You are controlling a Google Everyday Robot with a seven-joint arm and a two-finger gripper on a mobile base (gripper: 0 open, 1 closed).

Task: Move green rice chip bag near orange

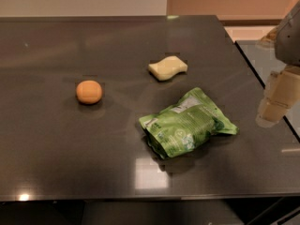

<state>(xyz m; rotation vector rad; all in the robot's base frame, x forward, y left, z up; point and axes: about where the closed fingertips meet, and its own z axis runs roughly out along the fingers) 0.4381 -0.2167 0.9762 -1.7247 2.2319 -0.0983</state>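
The green rice chip bag (pixel 186 124) lies flat on the dark table (pixel 56 144), right of centre, with white label patches showing. The orange (pixel 89 92) sits on the table to the left of the bag, well apart from it. My gripper (pixel 276 100) hangs at the right edge of the view, over the table's right edge, to the right of the bag and not touching it. It holds nothing that I can see.
A pale yellow wavy sponge (pixel 168 67) lies behind the bag, toward the back of the table. The table's right edge runs just under the gripper, with a lighter floor or surface (pixel 262 60) beyond it.
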